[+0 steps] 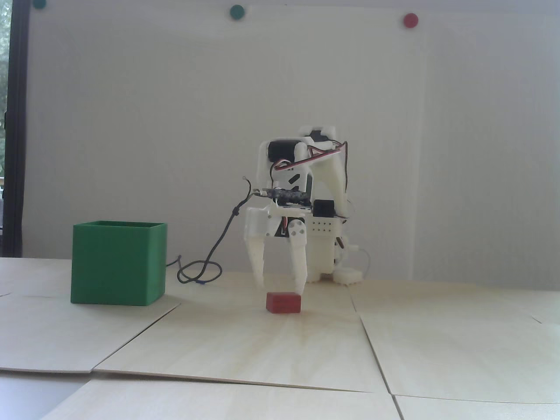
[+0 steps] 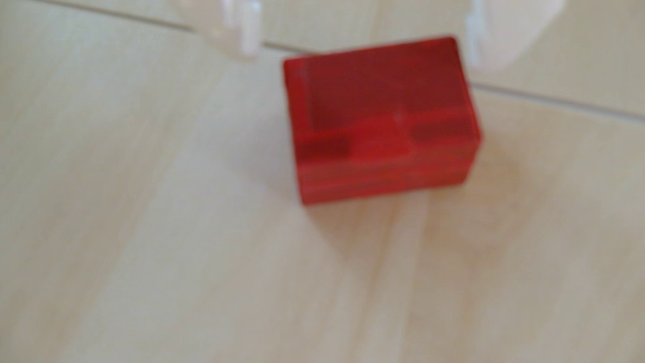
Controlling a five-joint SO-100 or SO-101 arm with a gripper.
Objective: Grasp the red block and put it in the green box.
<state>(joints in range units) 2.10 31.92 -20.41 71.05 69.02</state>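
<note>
1. Fixed view: one red block (image 1: 283, 302) lies flat on the pale wooden table (image 1: 245, 345), its long axis running left to right across the picture, a broad side facing the camera.
2. Fixed view: one green box (image 1: 118, 263) stands upright on the table, well apart to the left of the block, its open top level.
3. Fixed view: one white arm carries the gripper (image 1: 280, 286), which points straight down with its two fingers spread. The tips hang just above the block; the right fingertip is close over the block's right end, and the left tip is out to the left of its left end. Nothing is held between them.
4. Fixed view: on the wall are two green magnets (image 1: 236, 11) and one red magnet (image 1: 411, 20). A black cable (image 1: 205, 267) loops on the table behind.
5. Wrist view: the picture is blurred. The block (image 2: 382, 120) sits near the top, long axis roughly left to right, slightly turned. The gripper (image 2: 359, 45) shows two white fingertips (image 2: 246, 35) flanking the block's far edge, wider apart than the block; whether the right one touches it I cannot tell.
</note>
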